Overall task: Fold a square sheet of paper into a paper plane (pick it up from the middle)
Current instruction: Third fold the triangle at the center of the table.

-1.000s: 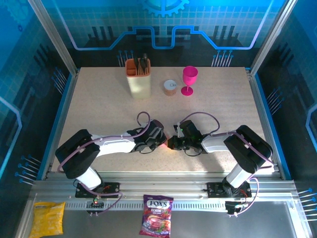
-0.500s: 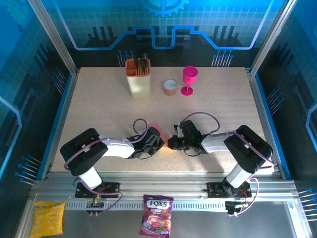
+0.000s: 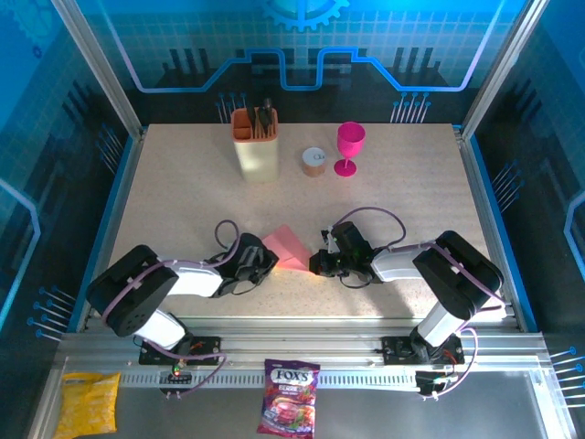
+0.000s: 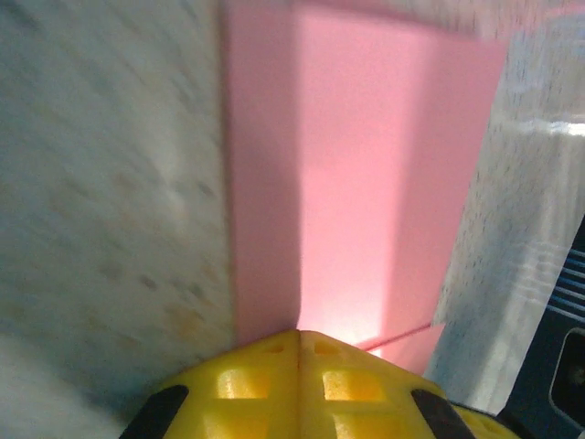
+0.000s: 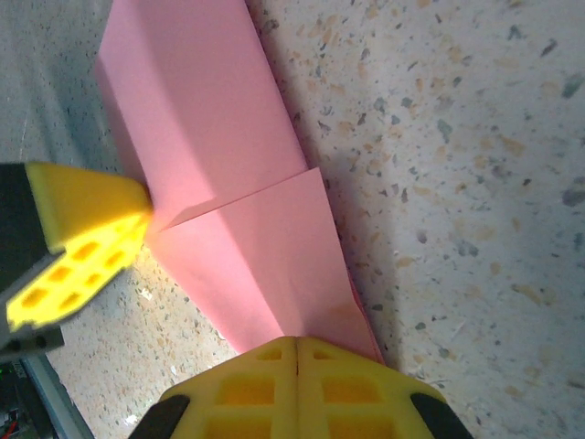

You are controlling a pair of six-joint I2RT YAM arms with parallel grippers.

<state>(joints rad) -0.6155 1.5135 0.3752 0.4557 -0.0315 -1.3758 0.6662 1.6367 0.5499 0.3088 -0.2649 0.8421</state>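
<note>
The square sheet of paper (image 3: 285, 247) lies folded on the table between my two grippers, a salmon-pink wedge with flaps meeting along a crease. In the left wrist view the paper (image 4: 366, 174) stretches ahead of my left gripper (image 4: 300, 335), whose yellow fingertips are shut and rest at its near edge. My right gripper (image 5: 297, 346) is shut too, its tips pressing on the narrow end of the paper (image 5: 210, 119). The left fingertips (image 5: 87, 240) touch the paper's side there. From above, the left gripper (image 3: 265, 259) sits left of the paper and the right gripper (image 3: 313, 265) right of it.
At the back of the table stand a beige holder with an orange insert (image 3: 255, 144), a small round tub (image 3: 313, 162) and a magenta goblet (image 3: 349, 146). A candy bag (image 3: 290, 409) and a yellow bag (image 3: 89, 402) lie on the front rail.
My left gripper has slid back to the left off the paper, uncovering the folded pink sheet. The right gripper has stayed put.
</note>
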